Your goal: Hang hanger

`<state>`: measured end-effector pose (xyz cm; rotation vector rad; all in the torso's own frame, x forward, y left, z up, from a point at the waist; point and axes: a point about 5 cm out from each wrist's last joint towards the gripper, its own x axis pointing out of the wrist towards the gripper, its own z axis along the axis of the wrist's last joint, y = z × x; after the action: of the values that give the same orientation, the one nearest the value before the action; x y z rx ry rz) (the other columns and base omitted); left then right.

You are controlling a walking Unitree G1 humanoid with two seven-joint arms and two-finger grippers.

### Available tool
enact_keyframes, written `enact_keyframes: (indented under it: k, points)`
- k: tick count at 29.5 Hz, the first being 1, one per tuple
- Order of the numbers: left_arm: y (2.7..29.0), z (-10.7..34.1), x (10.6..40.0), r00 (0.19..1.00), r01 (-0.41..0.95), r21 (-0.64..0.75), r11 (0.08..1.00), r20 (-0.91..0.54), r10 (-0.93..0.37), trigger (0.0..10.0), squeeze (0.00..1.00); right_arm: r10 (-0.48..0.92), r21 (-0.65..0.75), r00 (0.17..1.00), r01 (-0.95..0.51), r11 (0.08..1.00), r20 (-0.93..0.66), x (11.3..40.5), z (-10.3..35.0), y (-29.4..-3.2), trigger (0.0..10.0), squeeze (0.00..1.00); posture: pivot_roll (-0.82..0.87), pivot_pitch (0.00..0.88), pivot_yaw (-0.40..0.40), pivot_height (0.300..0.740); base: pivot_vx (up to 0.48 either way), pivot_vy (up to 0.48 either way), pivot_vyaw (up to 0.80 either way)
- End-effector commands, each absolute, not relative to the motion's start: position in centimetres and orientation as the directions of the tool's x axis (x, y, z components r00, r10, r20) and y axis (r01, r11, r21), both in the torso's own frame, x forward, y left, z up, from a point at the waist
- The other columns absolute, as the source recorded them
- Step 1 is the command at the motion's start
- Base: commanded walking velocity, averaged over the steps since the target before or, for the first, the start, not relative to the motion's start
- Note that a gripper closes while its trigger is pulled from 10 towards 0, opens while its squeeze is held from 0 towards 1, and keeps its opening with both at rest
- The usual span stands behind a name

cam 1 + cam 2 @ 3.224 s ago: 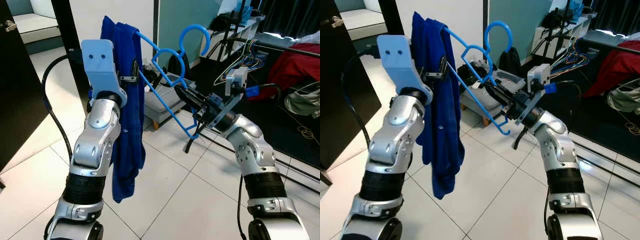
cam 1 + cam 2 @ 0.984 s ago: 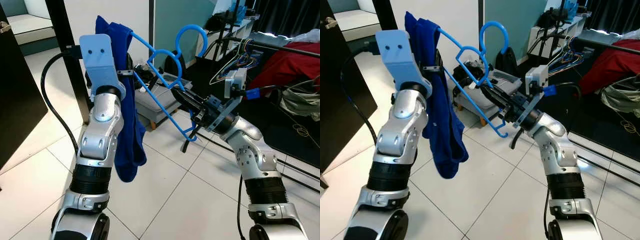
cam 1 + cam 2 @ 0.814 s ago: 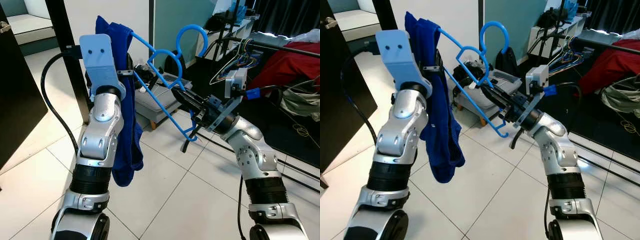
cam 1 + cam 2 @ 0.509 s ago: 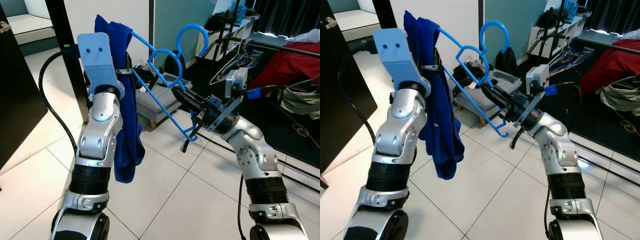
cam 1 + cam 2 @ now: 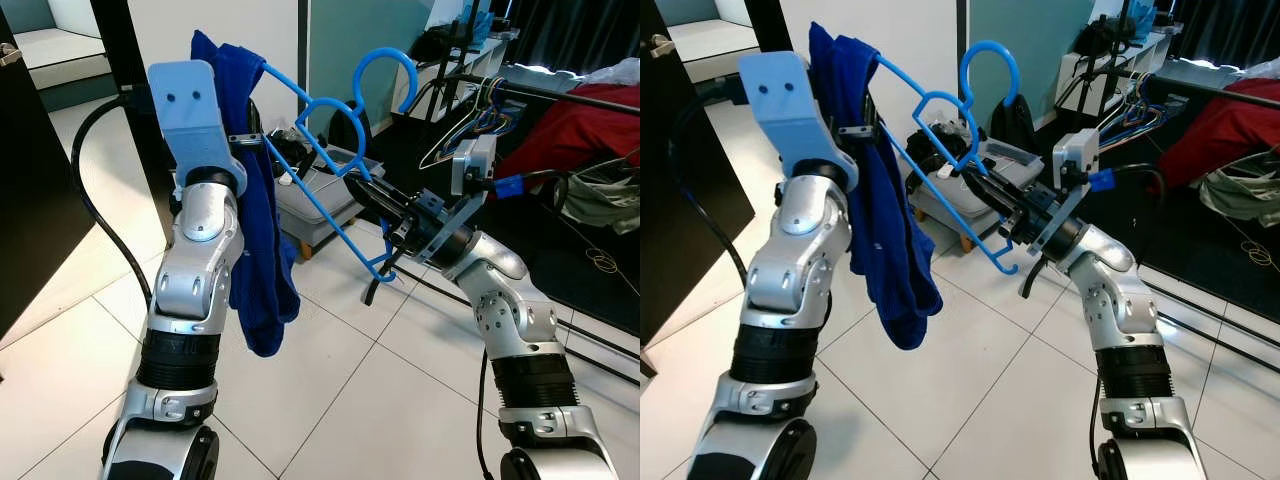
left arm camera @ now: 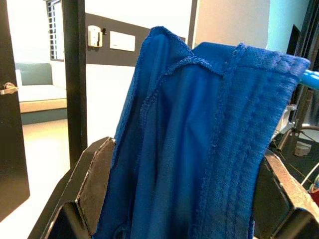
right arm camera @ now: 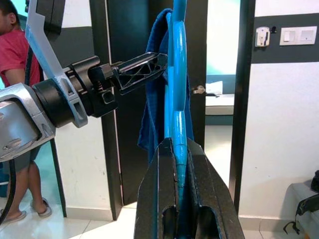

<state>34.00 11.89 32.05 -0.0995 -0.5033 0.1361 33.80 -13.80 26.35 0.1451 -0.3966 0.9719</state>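
I see the bright blue plastic clothes hanger held up in the air between my two arms, in front of the robot's chest, its hook pointing up. The right gripper has its two black fingers pressed together on the right shoulder of the hanger, near the neck; in the right wrist view the blue bar runs straight up out of the closed fingers. The left gripper is raised at the far-left shoulder of the hanger and is open around the dark blue cloth garment, which is draped there and hangs down beside the left arm.

The black clothes rail with wire hangers on it is far to the right, well apart from the hook, so in my judgement the hanging is not yet begun.

What can go wrong: the garment sits only on one shoulder, so it may slide off when I swing the hanger to the right or when the left fingers move away. The hook may also catch the wire hangers, or miss the rail.

For containers, I see a grey case on the floor behind the hanger; I cannot tell what is in it.
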Motion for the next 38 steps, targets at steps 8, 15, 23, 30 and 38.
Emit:
enact_keyframes:
  k: [8,15,23,30,38]
  points:
    - [11.8,32.7,33.6,0.856,-0.109,-0.117,0.987,0.494,0.153,10.0,0.00,0.759,-0.059,0.491,-0.823,0.565,0.427,33.7,27.2,-14.2,0.0,0.00,0.02,0.031,-0.003,0.740,0.000,0.000,0.00]
    - [11.8,32.8,33.3,0.850,-0.117,-0.117,0.986,0.502,0.160,10.0,0.00,0.761,-0.065,0.494,-0.820,0.568,0.421,33.8,27.2,-14.5,0.0,0.00,0.02,0.011,-0.006,0.740,0.000,0.000,0.00]
    - [11.7,32.7,33.0,0.851,-0.112,-0.123,0.986,0.500,0.159,10.0,0.00,0.760,-0.067,0.494,-0.819,0.570,0.423,33.7,27.3,-14.5,0.0,0.00,0.02,0.015,-0.002,0.740,0.000,0.000,0.00]
    - [11.8,32.9,32.6,0.846,-0.118,-0.123,0.985,0.506,0.165,10.0,0.00,0.760,-0.064,0.494,-0.820,0.568,0.422,33.6,27.2,-14.5,0.0,0.00,0.03,0.016,-0.009,0.740,0.000,0.000,0.00]
    - [11.8,32.8,32.6,0.849,-0.120,-0.122,0.985,0.501,0.165,10.0,0.00,0.763,-0.066,0.488,-0.824,0.563,0.424,33.7,27.3,-14.3,0.0,0.00,0.03,0.022,-0.007,0.740,0.000,0.000,0.00]
